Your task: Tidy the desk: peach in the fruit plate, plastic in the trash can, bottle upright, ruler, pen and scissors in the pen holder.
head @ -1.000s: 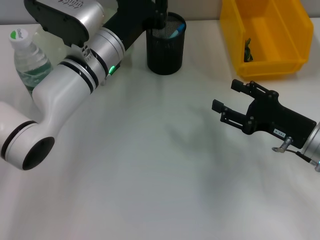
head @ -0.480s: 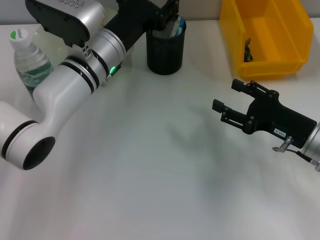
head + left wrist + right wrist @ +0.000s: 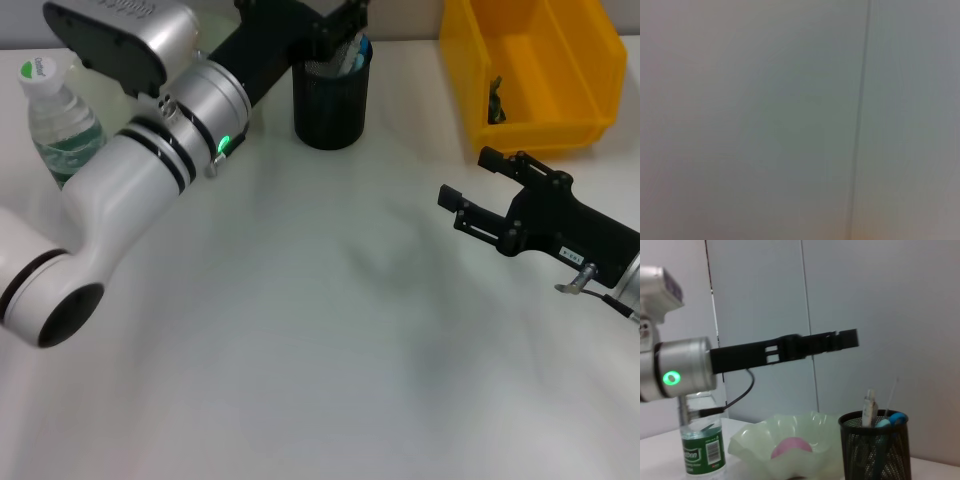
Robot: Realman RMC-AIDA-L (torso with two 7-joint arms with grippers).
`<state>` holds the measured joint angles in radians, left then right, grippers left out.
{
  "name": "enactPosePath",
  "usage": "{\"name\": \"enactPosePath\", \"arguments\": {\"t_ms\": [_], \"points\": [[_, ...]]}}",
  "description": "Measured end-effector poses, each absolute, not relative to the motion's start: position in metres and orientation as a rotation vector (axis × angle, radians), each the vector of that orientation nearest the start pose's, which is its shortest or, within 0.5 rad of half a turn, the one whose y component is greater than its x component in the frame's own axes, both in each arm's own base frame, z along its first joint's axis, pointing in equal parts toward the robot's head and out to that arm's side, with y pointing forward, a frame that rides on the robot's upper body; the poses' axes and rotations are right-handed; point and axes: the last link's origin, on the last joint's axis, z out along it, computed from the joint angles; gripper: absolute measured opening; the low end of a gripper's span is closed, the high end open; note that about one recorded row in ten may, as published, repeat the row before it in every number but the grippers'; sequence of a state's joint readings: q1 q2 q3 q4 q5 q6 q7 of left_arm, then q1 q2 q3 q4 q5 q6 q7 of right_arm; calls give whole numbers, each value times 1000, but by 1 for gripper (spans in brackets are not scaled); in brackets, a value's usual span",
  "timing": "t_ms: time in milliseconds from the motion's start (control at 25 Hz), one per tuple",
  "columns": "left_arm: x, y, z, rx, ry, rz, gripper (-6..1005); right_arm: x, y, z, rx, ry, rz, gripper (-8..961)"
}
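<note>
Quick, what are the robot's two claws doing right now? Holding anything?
Left gripper: above the black mesh pen holder; open, empty.
Right gripper: open, empty, above the white table.

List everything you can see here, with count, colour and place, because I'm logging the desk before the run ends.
pen holder: 1, black mesh, far middle of the desk, holding tools including a blue-tipped one
water bottle: 1, clear with green label, upright at far left
fruit plate: 1, pale green, between bottle and pen holder
peach: 1, pink, inside the fruit plate
trash can: 1, yellow, far right, something dark inside
desk: 1, white
left pincer: 1, black, raised above the pen holder
right pincer: 1, black, open, over the desk's right side
</note>
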<state>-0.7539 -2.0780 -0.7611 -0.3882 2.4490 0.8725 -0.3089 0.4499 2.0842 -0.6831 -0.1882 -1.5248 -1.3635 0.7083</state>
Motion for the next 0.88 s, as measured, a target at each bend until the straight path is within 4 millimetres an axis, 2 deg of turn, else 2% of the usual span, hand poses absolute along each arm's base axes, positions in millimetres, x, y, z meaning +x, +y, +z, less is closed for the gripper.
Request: {"name": "enactPosePath", "arguments": {"t_ms": [200, 400, 680, 880], "points": [[-172, 386, -87, -2145, -495, -1027, 860, 301, 303, -41, -2269, 506, 870, 766], [-192, 363, -87, -2228, -505, -1058, 859, 301, 304, -39, -2268, 500, 872, 766], [-230, 339, -67, -2328, -534, -1079, 859, 301, 305, -37, -2268, 488, 872, 766], [-251, 320, -55, -2441, -520, -1069, 859, 299, 303, -36, -2269, 493, 895, 766]]}}
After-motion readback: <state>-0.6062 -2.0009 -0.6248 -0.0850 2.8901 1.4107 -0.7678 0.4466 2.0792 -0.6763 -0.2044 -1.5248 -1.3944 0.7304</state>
